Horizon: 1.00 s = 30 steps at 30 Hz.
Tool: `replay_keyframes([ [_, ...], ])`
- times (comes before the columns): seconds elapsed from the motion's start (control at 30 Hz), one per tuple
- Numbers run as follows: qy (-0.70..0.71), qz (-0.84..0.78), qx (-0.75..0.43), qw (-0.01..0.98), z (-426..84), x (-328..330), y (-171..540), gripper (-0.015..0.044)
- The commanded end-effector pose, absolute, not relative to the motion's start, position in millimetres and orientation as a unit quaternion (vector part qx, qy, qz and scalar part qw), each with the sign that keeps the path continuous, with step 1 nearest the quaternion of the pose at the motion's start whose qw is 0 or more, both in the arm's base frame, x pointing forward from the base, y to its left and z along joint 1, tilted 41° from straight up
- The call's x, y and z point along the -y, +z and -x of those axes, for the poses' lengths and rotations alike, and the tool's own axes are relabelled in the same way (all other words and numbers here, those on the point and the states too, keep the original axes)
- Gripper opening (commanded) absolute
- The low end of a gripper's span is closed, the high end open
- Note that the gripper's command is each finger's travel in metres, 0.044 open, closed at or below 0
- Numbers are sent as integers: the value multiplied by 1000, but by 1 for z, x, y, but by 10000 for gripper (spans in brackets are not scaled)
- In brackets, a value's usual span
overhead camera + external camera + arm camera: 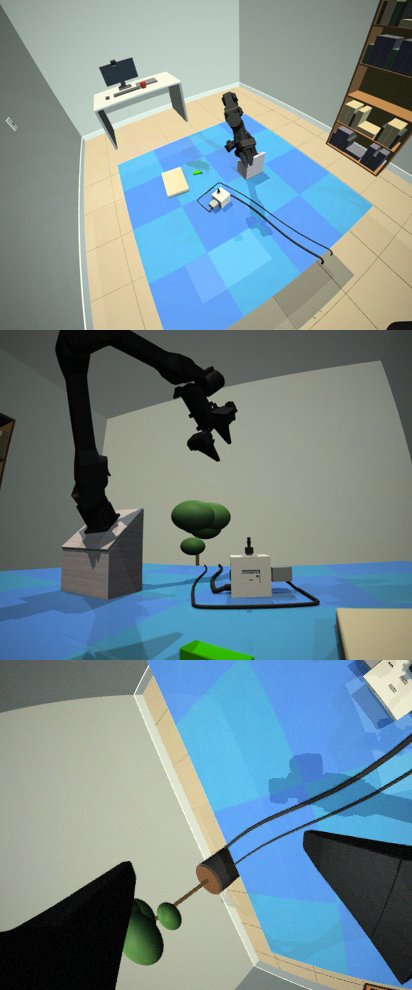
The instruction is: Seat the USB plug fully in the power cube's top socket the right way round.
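The white power cube (223,200) (237,586) (388,688) stands on the blue mat. The black USB plug (218,190) (248,550) stands upright out of the cube's top; its metal end is hidden, and its way round cannot be told. My gripper (224,452) (221,855) is open with nothing between its fingers. In the exterior view it hangs high above the mat, up and to the left of the cube. In the wrist view the cube is cut off at the top right corner, outside the space between the fingers.
A grey adapter (213,204) (282,574) sticks out of the cube's side. Black cables (275,226) (254,606) run around the cube and across the mat. A cream book-like slab (175,182) (374,632) and a green block (197,172) (213,653) lie nearby. The arm's wooden base (254,168) (84,570) stands beyond.
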State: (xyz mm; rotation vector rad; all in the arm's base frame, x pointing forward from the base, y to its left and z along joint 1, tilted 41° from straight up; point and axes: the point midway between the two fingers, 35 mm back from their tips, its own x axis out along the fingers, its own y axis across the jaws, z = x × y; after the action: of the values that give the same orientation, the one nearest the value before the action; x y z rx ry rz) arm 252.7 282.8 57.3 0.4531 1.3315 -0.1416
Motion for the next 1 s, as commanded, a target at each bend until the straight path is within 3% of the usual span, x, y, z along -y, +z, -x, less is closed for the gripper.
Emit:
replay_keyframes([
  [0.0, -248, -237, -573, 744, -284, -222, 23, 440],
  [0.37, -628, -238, -367, 643, -312, -45, -27, 440],
  [0.97, -637, -237, -358, 640, -317, -38, -28, 440],
])
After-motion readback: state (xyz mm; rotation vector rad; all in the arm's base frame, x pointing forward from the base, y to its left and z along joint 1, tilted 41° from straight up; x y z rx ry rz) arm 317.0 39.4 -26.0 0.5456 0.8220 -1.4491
